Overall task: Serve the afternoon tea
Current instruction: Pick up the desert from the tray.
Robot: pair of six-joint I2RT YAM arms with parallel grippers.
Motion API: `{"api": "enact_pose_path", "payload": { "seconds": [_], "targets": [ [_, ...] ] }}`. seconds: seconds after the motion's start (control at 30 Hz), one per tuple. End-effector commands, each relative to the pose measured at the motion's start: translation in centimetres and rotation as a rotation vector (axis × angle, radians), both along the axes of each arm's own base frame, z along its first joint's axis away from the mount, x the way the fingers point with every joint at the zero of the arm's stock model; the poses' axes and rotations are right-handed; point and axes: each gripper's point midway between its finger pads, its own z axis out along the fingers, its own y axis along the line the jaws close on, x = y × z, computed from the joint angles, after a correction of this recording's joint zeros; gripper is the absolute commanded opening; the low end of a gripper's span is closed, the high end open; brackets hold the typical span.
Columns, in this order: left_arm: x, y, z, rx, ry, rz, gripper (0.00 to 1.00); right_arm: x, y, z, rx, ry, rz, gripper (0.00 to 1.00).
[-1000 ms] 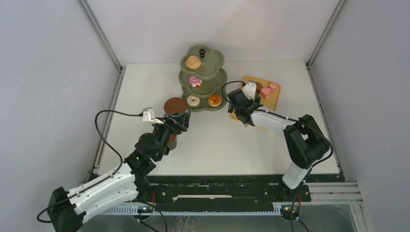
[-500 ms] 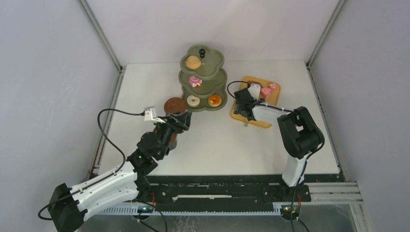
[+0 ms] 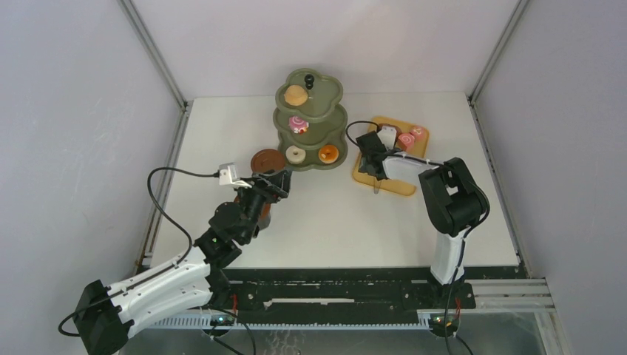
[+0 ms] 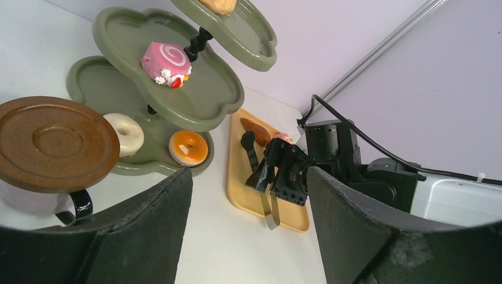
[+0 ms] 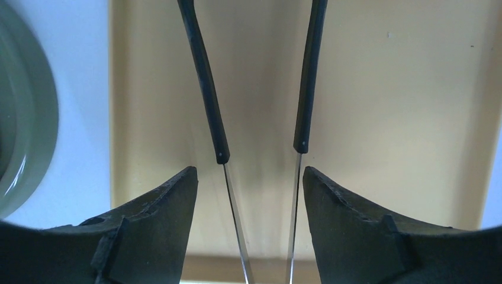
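The olive-green three-tier stand (image 3: 319,111) holds a brown bun (image 3: 296,94) on top, a pink swirl cake (image 3: 298,123) (image 4: 166,62) in the middle, and a white donut (image 4: 124,133) and an orange donut (image 4: 188,147) at the bottom. A brown saucer (image 3: 267,160) (image 4: 53,142) lies left of it. My left gripper (image 3: 270,183) (image 4: 248,171) hovers just in front of the saucer, open and empty. My right gripper (image 3: 373,170) (image 5: 248,171) is low over the yellow tray (image 3: 399,185) (image 5: 367,89), open, its fingers either side of the black tongs (image 5: 204,77) without touching them.
Two pink cakes (image 3: 410,137) and a brown bun (image 4: 256,131) lie at the tray's far end. The tongs' metal end (image 3: 377,189) sticks out over the tray's near rim. Grey walls close in the white table (image 3: 333,222) on three sides.
The right arm has swung its gripper over the tray and down along the tongs, and its jaws have narrowed round them. The left arm has barely moved.
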Motion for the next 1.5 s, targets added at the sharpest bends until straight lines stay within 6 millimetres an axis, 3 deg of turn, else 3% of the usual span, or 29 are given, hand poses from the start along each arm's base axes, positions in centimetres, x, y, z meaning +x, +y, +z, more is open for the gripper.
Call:
{"api": "enact_pose_path", "payload": {
  "seconds": [0.0, 0.3, 0.63, 0.97, 1.2, 1.47],
  "targets": [
    [0.0, 0.2, 1.1, -0.026, -0.040, 0.014, 0.75, 1.3, 0.1, 1.0, 0.011, -0.023, -0.027, 0.73],
    [0.0, 0.4, 0.9, -0.034, -0.038, 0.016, 0.75, 1.2, 0.1, 1.1, 0.021, -0.018, -0.032, 0.61],
    [-0.6, 0.7, 1.3, -0.056, -0.050, 0.007, 0.75, 0.7, 0.9, 2.5, 0.050, -0.024, 0.003, 0.51],
    [-1.3, 1.4, 1.7, -0.069, -0.051, 0.001, 0.74, -1.1, 1.4, 5.9, 0.083, -0.024, 0.049, 0.50],
    [-1.6, 1.5, 1.7, -0.052, -0.048, -0.004, 0.74, -2.9, 0.6, 8.1, 0.109, 0.000, 0.060, 0.49],
    [-1.8, 1.7, 1.9, -0.034, -0.058, -0.003, 0.74, -4.8, -1.5, 8.0, 0.105, 0.032, 0.043, 0.44]
  ]
}}
